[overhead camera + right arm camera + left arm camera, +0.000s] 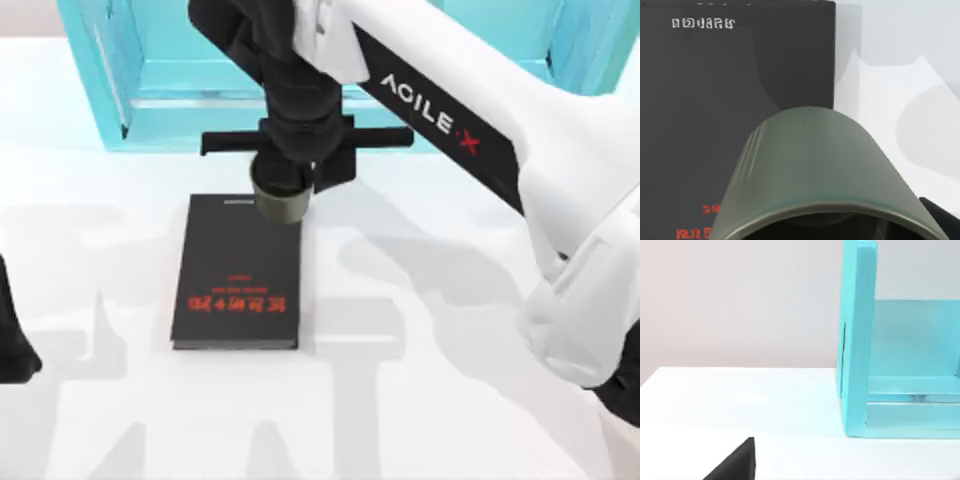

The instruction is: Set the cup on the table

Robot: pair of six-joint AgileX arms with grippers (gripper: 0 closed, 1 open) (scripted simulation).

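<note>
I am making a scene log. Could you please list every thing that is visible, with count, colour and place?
cup: one, olive-green, held in the right gripper above the book's far right corner
book: one, black with red lettering, flat on the table at centre
shelf: one, turquoise, at the table's far edge
table: one, white, under everything
right gripper: one, black, on the white arm, over the book's far end, shut on the cup
left arm: one, black, parked at the table's left edge

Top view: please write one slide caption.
Right gripper holds the cup above the black book.
</note>
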